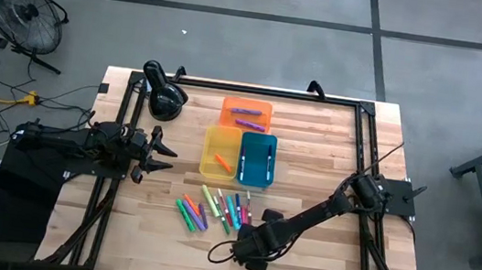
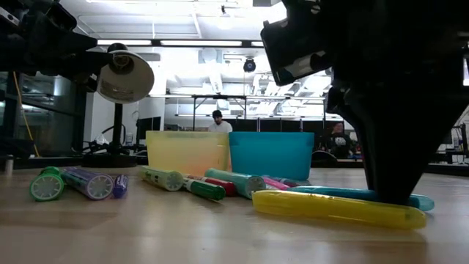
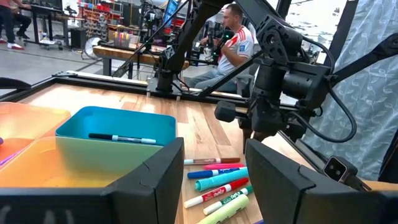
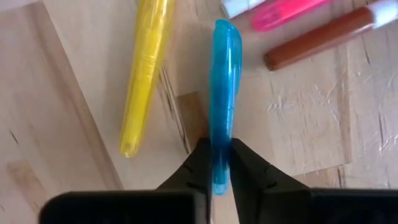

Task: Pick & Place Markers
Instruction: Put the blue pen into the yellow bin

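Note:
Several markers (image 1: 218, 211) in green, red, purple, pink and blue lie loose on the wooden table, near its front edge. My right gripper (image 4: 216, 168) points down at the pile's right end and is shut on a blue marker (image 4: 222, 93). A yellow marker (image 4: 146, 74) lies close beside it. Behind the pile stand an orange tray (image 1: 246, 113), a yellow tray (image 1: 221, 151) and a blue tray (image 1: 256, 158), each with a marker or two inside. My left gripper (image 1: 160, 153) waits open at the table's left side, pointing level. My right gripper pinches the blue marker between its two fingers, on the marker's two long sides near one end (image 4: 217, 134). The fingers come from above, pointing down, and lie across the marker. In the low view the marker (image 2: 330, 193) lies level at table height behind the yellow one.
A black lamp (image 1: 164, 98) stands at the table's far left. A dark cable loop (image 1: 222, 253) lies by the right arm near the front edge. A pink marker (image 4: 286, 12) and a red one (image 4: 323, 37) lie just beyond the held marker. People sit in the room behind.

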You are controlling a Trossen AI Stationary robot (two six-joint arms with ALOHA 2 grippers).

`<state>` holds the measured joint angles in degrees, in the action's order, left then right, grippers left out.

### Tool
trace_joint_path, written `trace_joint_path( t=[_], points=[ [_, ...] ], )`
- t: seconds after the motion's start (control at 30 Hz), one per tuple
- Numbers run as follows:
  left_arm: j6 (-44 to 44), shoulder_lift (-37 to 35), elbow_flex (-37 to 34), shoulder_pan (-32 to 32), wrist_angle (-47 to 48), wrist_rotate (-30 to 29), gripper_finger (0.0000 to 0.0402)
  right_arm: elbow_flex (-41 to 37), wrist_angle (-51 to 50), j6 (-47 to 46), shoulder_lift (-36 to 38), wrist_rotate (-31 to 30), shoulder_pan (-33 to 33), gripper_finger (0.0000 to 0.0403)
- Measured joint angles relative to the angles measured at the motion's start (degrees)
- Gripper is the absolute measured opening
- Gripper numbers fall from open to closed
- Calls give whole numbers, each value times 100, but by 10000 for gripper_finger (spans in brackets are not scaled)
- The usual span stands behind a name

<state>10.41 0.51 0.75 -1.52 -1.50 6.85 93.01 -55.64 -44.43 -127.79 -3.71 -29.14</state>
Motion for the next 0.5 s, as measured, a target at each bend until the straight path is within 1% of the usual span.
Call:
trace_joint_path(
  t=[0.3, 0.5],
  points=[
    [-2, -2, 0, 0, 0, 0, 170, 326, -43, 153, 22, 132, -71, 23],
    [-2, -2, 0, 0, 1, 0, 170, 385, 15, 200, 188, 52, -113, 19]
  ],
)
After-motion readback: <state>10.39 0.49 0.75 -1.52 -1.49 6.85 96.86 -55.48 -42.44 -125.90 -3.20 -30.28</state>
